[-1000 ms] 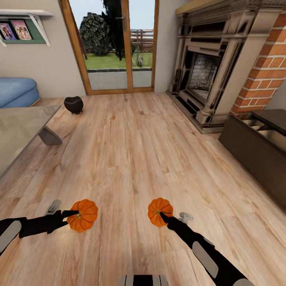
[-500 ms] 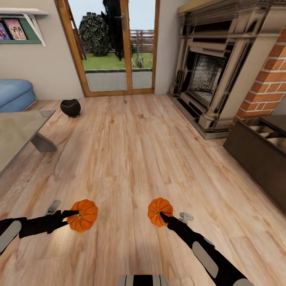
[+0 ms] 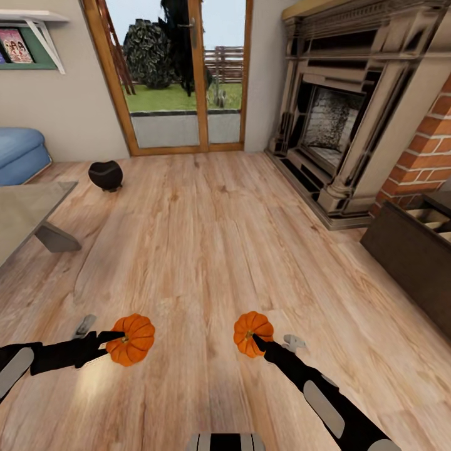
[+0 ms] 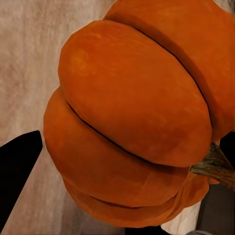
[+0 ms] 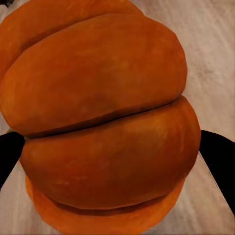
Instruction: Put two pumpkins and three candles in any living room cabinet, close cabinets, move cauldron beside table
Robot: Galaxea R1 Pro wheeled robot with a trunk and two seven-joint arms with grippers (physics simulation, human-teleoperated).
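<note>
Whole head view being shifted against earlier pictures, camera turning: fireplace (image 3: 338, 119) now nearer, cabinet (image 3: 416, 250) and table (image 3: 25, 216) being pushed toward edges, cauldron (image 3: 105, 175) sitting on floor near table corner. Left gripper (image 3: 119, 339) being kept clamped on left pumpkin (image 3: 130, 339); right gripper (image 3: 254, 339) clamped on right pumpkin (image 3: 252, 332). Brown stem (image 4: 215, 166) being shown in left wrist view.

No text can be read anywhere. The book covers (image 3: 14, 45) on the wall shelf (image 3: 25, 17), upper left of the frame, are too blurred.
</note>
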